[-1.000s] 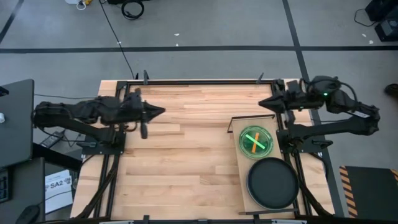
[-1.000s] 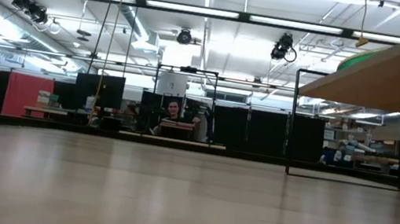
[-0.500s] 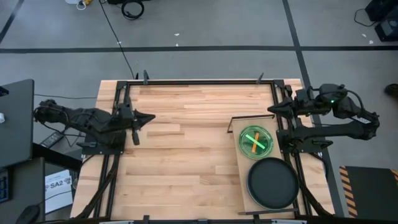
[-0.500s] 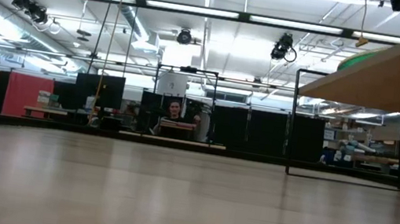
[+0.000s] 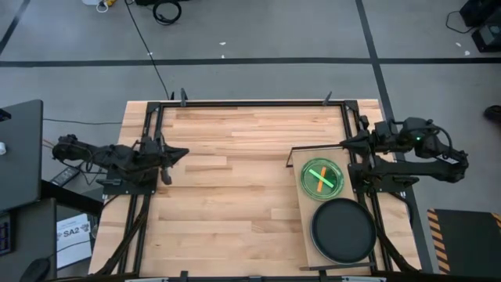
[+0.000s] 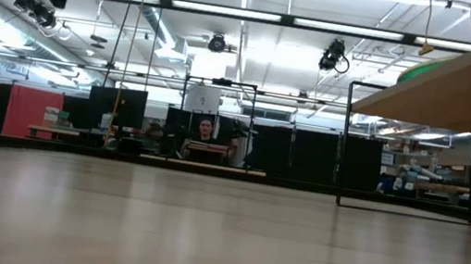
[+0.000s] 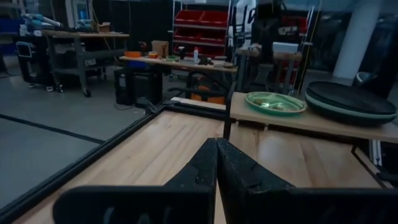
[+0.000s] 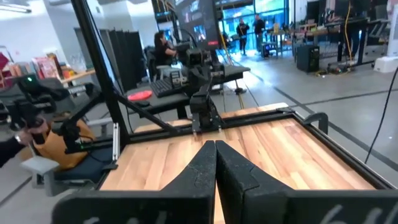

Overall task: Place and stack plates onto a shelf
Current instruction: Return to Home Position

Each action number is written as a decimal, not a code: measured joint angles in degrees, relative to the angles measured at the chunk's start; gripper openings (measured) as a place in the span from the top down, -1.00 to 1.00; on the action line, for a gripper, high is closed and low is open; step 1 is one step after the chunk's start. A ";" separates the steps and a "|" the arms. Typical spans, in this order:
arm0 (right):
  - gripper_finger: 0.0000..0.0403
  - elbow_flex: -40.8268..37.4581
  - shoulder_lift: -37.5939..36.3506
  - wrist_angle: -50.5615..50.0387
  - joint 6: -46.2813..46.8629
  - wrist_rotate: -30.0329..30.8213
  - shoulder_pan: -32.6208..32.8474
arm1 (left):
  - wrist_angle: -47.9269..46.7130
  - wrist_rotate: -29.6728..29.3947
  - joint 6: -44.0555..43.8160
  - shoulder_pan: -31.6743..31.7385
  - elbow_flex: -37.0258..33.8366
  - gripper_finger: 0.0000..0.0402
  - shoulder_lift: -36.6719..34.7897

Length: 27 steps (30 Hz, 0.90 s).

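The right gripper [image 5: 345,143], fingers pressed together on nothing, hangs at the 3 o'clock edge of the table [image 5: 235,204]; the shelf [image 5: 305,210] lies near at its 7 o'clock, long axis 12-to-6, bearing the green plate [image 5: 322,178] and the black plate [image 5: 343,230]; the left gripper [image 5: 180,153], likewise closed and empty, waits well apart at 9 o'clock.

Probably a robotics lab; red parts bins [image 7: 202,22], workbenches [image 7: 81,35], ceiling strip lights [image 6: 225,11].
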 joint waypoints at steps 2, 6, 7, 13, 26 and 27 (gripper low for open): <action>0.93 -0.70 -1.95 -0.02 0.02 0.00 -0.01 | 0.06 0.03 0.02 0.00 -1.63 0.94 -2.47; 0.94 -1.55 -5.42 -0.19 0.02 -0.02 0.00 | 0.01 0.03 0.02 0.00 -4.65 0.94 -6.77; 0.94 -1.80 -6.24 -0.12 0.04 -0.02 -0.02 | 0.04 0.02 0.02 0.00 -5.40 0.94 -7.67; 0.93 -3.17 -8.98 -0.19 1.46 -0.07 0.00 | 1.80 0.06 -0.05 0.00 -9.95 0.94 -11.55; 0.94 -5.05 -8.89 0.97 1.31 -0.51 0.00 | 11.48 0.24 -0.49 0.00 -18.49 0.94 -12.98; 0.94 -5.95 -8.87 1.71 1.21 -0.50 0.00 | 11.31 0.24 -0.31 0.00 -18.49 0.94 -12.96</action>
